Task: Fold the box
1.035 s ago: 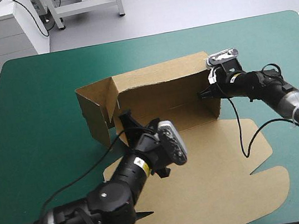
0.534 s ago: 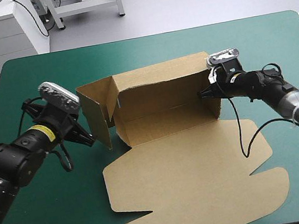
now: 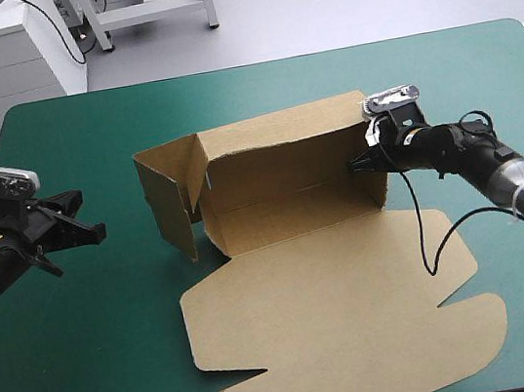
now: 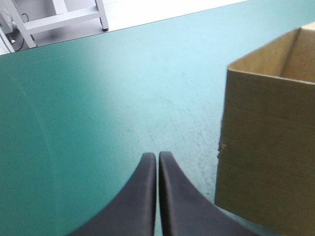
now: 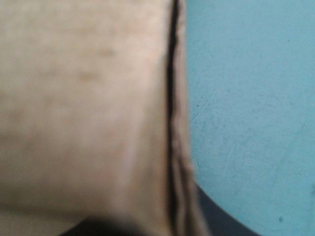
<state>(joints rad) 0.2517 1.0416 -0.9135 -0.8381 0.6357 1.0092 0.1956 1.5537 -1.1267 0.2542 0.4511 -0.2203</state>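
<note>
Box (image 3: 300,249) sits at the middle of the bench (image 3: 99,358), back and end walls raised, lid flat toward the near edge. Its board looks light and stiff, bending only at the creases, so it is best taken by a wall's free edge or pushed flat-on near a crease. Right pincer (image 3: 354,165), its arm stretched low from the right, is closed on the right end wall, while left pincer (image 4: 157,155) hovers high, well left of the box, closed on nothing and pointing toward it.
</note>
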